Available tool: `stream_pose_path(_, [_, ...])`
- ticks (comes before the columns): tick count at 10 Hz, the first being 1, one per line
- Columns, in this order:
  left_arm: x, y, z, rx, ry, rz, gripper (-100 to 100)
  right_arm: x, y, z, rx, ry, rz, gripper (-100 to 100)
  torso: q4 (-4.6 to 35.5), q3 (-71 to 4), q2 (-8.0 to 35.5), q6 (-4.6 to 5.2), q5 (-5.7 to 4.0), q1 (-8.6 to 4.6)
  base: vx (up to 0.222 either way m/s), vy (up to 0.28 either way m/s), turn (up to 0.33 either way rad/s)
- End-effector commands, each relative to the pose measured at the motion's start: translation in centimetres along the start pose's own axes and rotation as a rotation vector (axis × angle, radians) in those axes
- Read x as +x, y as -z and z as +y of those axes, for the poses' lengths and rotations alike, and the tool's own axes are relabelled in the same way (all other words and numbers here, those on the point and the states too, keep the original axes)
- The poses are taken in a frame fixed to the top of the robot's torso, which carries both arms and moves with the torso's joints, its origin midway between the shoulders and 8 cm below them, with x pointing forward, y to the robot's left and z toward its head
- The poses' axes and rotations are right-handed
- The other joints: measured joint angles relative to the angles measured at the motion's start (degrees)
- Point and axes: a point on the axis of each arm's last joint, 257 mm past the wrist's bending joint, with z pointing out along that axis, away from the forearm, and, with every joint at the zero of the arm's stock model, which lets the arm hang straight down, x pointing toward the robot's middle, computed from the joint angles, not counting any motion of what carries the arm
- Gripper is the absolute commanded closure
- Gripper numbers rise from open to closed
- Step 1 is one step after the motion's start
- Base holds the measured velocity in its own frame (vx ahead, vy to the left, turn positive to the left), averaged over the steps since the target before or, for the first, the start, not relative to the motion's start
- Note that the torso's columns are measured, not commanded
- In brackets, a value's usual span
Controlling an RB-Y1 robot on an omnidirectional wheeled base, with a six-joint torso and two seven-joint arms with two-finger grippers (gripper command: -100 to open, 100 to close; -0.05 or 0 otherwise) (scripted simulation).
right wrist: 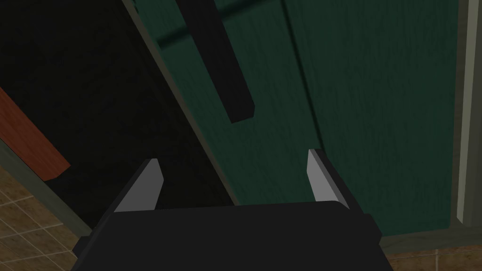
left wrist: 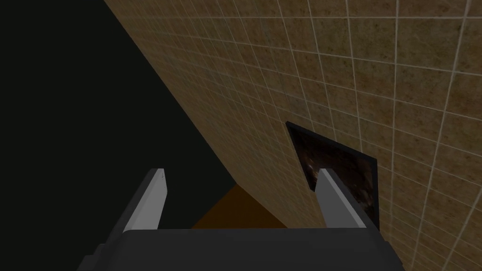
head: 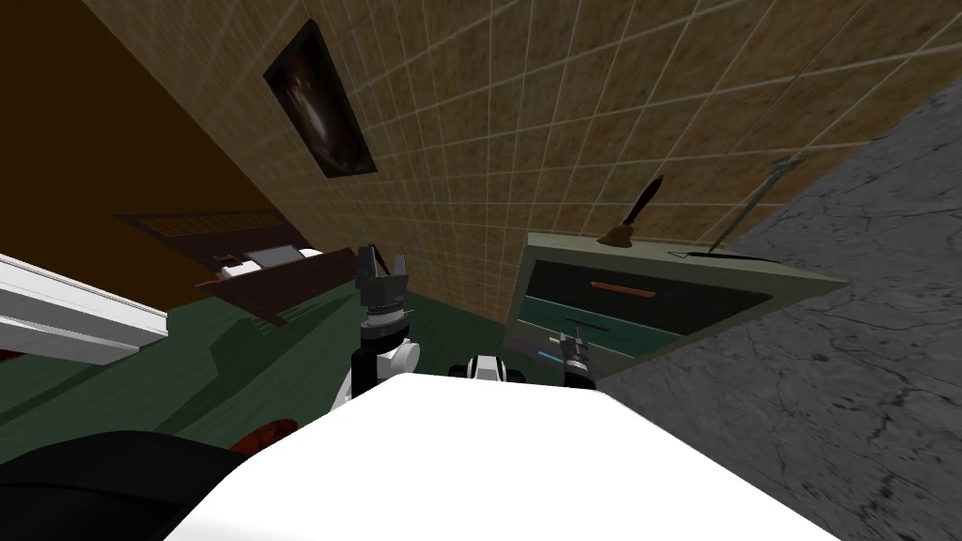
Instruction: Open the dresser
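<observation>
Just ahead of right gripper (right wrist: 233, 157), fingers spread, empty: dresser (right wrist: 470, 117), green drawer front (right wrist: 376, 94), dark bar handle (right wrist: 221, 61) untouched. Judged rigid, heavy-sliding; handle stiff, thin, so clamp across mid-bar. Well apart, left gripper (head: 382, 258) raised, also released.

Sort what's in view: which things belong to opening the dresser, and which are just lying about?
For the job:
dresser
teal drawer front
dark handle
right end effector, open, close to the drawer front

Lying about or idle:
bell on the dresser top
picture
bed
left end effector, open, raised
</observation>
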Motion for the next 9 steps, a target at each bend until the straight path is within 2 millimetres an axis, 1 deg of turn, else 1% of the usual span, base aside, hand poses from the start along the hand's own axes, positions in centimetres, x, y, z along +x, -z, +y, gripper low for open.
stream_pose_path(1, [0.0,0.0,0.0,0.000,0.000,0.000,0,-0.8,-0.4,0.1,0.004,-0.043,0.004,-100,0.07,0.16,0.25,0.02,0.06,0.28,0.061,-0.077,0.022])
stream_pose_path(2, [0.0,0.0,0.0,0.000,0.000,0.000,0,-0.3,-0.5,-1.0,0.057,-0.046,0.058,-100,0.17,0.41,0.68,0.04,0.21,0.77,0.007,-0.108,0.351])
stream_pose_path(3, [0.0,0.0,0.0,0.000,0.000,0.000,0,0.1,-0.5,-1.0,0.058,-0.053,0.072,-100,0.27,0.57,0.89,-0.05,0.22,0.69,-0.040,-0.139,0.422])
stream_pose_path(4, [0.0,0.0,0.0,0.000,0.000,0.000,0,0.5,-0.4,-1.8,0.099,-0.046,0.116,-100,0.27,0.60,0.94,0.01,0.16,0.53,-0.113,-0.165,0.404])
stream_pose_path(5, [0.0,0.0,0.0,0.000,0.000,0.000,0,1.2,-0.2,-2.0,0.108,-0.055,0.143,-100,0.27,0.60,0.95,0.02,0.11,0.37,-0.107,-0.159,0.424])
stream_pose_path(6, [0.0,0.0,0.0,0.000,0.000,0.000,0,1.6,-0.1,-2.6,0.141,-0.046,0.185,-100,0.21,0.46,0.70,0.02,0.11,0.42,-0.143,-0.166,0.397])
stream_pose_path(9, [0.0,0.0,0.0,0.000,0.000,0.000,0,3.6,0.7,-3.6,0.193,-0.049,0.295,-100,0.12,0.25,0.39,0.01,0.16,0.53,-0.109,-0.126,0.452])
